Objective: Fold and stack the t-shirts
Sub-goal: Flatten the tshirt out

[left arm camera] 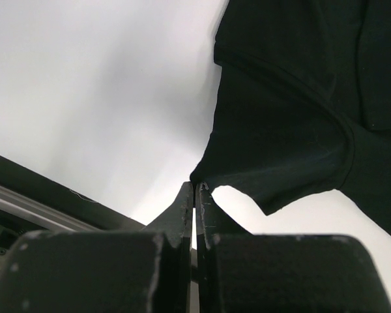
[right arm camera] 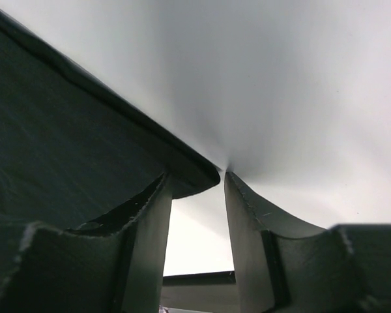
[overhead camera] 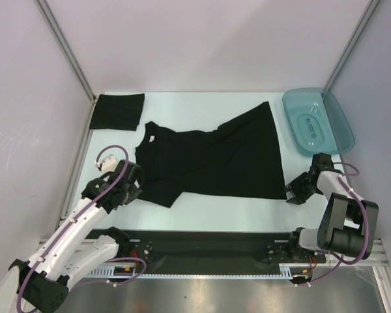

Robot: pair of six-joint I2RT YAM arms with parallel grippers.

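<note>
T-shirt (overhead camera: 215, 160) is behaving limp, light and thin, so corners suit pinching. Left hand (overhead camera: 135, 188) is clamping together on sleeve tip (left arm camera: 202, 173). Right hand (overhead camera: 293, 192), jaws apart, is sitting at hem corner (right arm camera: 189, 171).

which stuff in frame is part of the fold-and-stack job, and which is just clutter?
Job:
spread t-shirt
folded t-shirt
left gripper, shut on the spread shirt's edge
right gripper, open at its hem corner

Lying about:
teal tray
</note>
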